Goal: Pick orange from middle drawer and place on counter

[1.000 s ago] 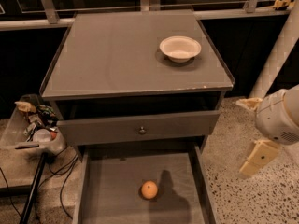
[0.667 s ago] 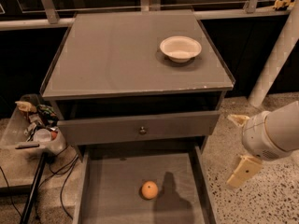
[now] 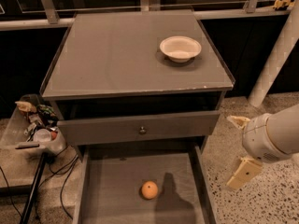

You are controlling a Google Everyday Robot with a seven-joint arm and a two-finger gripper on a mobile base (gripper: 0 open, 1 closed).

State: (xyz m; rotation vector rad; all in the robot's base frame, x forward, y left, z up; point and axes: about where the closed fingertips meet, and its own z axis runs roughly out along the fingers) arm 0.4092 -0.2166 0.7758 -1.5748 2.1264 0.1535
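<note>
We see the gripper [image 3: 232,152] low at about 4 o'clock in the camera view, out over the speckled floor [image 3: 275,199] just beyond the right wall of the middle drawer [image 3: 112,190]. Its two pale fingers [image 3: 244,171] are spread wide, with nothing between them, and they point toward 9 o'clock, at the cabinet.

The orange [image 3: 149,189] lies on the flat floor of the middle drawer, which is pulled out toward us at 6 o'clock. The fruit rests near the drawer's centre line, apart from both side walls, with a dark shadow just beside it at its 3 o'clock. From the gripper, the orange is toward 8 o'clock, well apart from it.

Above the open drawer we see a gray drawer front [image 3: 103,130] with a small knob [image 3: 142,130], slightly ajar. The counter [image 3: 112,55] spreads over it, bearing a white bowl [image 3: 180,48] at about 2 o'clock on its surface – upright
</note>
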